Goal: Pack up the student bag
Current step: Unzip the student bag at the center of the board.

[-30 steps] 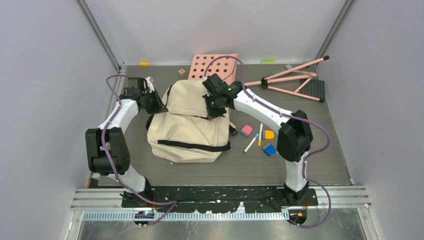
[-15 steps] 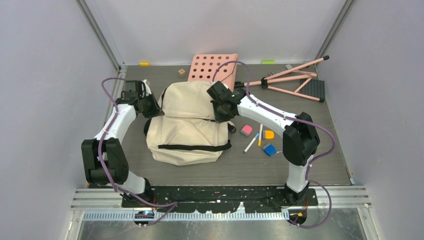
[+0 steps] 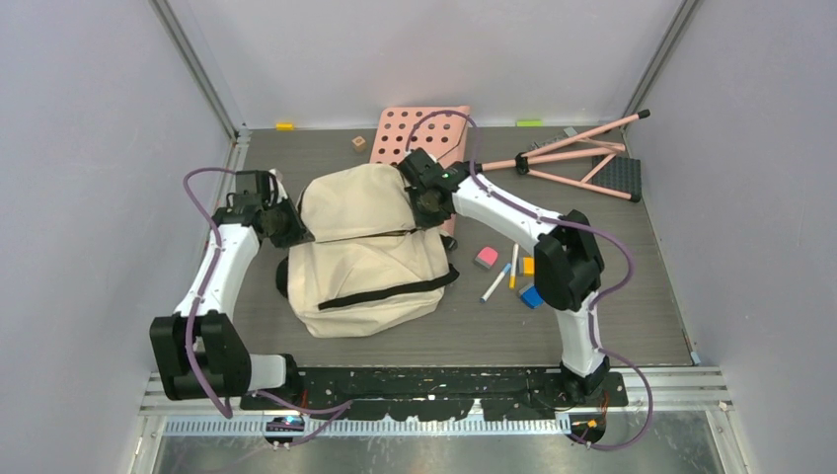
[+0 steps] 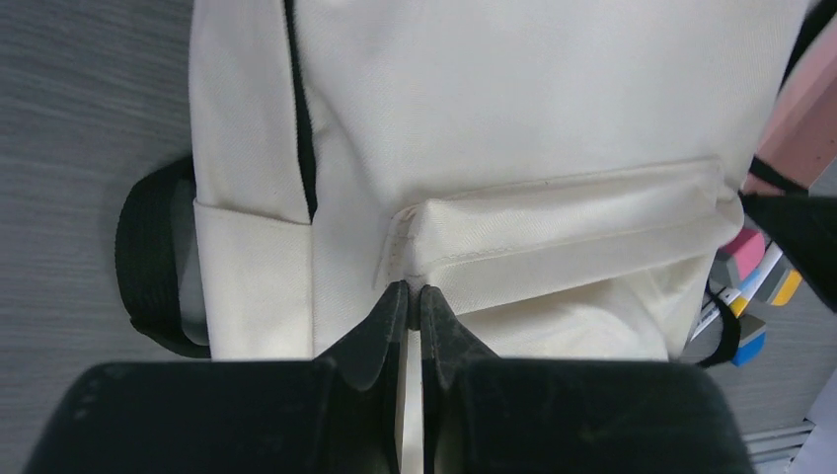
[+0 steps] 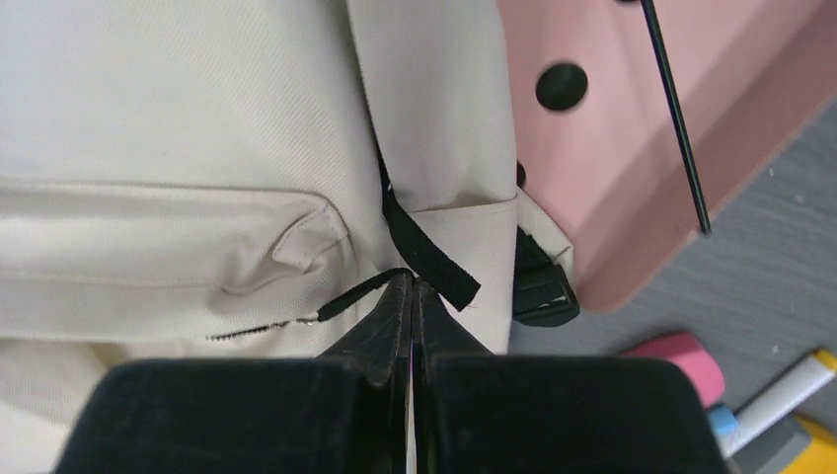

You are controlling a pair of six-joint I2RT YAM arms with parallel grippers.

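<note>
Student bag (image 3: 367,259) lies mid-table (image 3: 632,296), front pocket up, just before the pink perforated board (image 3: 424,133). Left gripper (image 4: 408,292): jaws pinching the cream pocket seam. Right gripper (image 5: 412,281): jaws closed tight at the bag's black zipper pull.

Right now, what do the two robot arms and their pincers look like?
The left arm and right arm have white tube-like segments, chunky black joints and looping purple cables. The left gripper and right gripper have black tapered fingers.

The student bag (image 3: 365,252) lies before the board (image 3: 456,143) (markers (image 3: 496,281) lie to its right).
</note>
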